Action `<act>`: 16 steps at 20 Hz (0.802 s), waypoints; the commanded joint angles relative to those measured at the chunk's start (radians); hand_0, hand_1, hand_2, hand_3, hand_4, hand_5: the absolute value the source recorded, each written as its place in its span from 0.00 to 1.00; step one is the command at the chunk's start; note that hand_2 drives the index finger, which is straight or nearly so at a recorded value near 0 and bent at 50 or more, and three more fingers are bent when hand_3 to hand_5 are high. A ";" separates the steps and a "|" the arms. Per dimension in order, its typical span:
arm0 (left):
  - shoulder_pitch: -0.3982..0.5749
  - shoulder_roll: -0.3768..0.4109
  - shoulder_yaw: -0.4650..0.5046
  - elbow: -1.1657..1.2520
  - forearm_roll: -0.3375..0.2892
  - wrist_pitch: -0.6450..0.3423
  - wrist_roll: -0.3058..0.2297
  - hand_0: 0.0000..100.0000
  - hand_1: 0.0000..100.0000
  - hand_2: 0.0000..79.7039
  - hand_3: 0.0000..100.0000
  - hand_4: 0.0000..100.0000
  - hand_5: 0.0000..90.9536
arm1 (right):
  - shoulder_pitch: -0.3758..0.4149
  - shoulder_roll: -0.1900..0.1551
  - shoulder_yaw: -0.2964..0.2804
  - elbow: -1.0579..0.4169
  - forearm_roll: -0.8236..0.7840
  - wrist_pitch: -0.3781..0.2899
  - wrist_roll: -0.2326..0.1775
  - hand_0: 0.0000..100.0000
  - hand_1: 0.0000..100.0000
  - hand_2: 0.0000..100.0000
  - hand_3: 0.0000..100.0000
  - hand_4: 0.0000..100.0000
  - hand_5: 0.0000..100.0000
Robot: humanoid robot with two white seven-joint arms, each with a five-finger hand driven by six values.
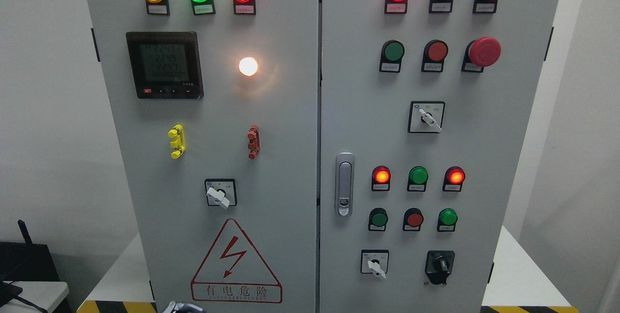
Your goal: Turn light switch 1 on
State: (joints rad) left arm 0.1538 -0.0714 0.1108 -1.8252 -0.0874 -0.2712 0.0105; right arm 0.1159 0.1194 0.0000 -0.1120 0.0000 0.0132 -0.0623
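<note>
left hand (181,307): only a small silvery bit of it pokes up at the bottom edge, left of the middle, just under the warning sign
grip: honestly can't tell, too little of the hand shows
warning sign (236,263): red triangle with a lightning bolt and a red-framed line of characters, low on the left door
left-door selector switch (221,193): right above the sign's tip, well apart from the hand; white handle points down and to the right
which one is switch 1: labels are too small to read, so I can't say for sure; this is the rotary switch closest to the hand
yellow part (177,141) and red part (253,142): small clip-like bits to either side, above the switch
white lamp (248,66): lit and glowing, next to the meter
meter (164,65): black display on the upper left, digits too faint to read
top row, left door: amber, green and red lamps, all lit
right door: more lamps and buttons, a red mushroom button (484,52), a door latch (344,184) and three more rotary switches
cabinet (290,167): grey, two doors, both closed
</note>
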 commanded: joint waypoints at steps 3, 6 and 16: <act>0.130 0.042 0.424 0.649 0.081 -0.279 -0.170 0.00 0.12 0.38 0.59 0.71 0.56 | 0.001 0.000 0.017 0.000 -0.025 -0.001 -0.001 0.12 0.39 0.00 0.00 0.00 0.00; 0.128 0.042 0.492 0.950 0.083 -0.388 -0.195 0.00 0.07 0.14 0.40 0.55 0.42 | 0.001 0.000 0.017 0.000 -0.025 -0.001 -0.001 0.12 0.39 0.00 0.00 0.00 0.00; 0.136 0.065 0.518 1.524 0.167 -0.404 -0.251 0.32 0.00 0.00 0.14 0.22 0.17 | -0.001 0.000 0.017 0.000 -0.025 0.001 -0.001 0.12 0.39 0.00 0.00 0.00 0.00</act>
State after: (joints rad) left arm 0.2763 -0.0168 0.4945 -0.9345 0.0512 -0.6838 -0.2246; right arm 0.1161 0.1194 0.0000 -0.1120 0.0000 0.0133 -0.0623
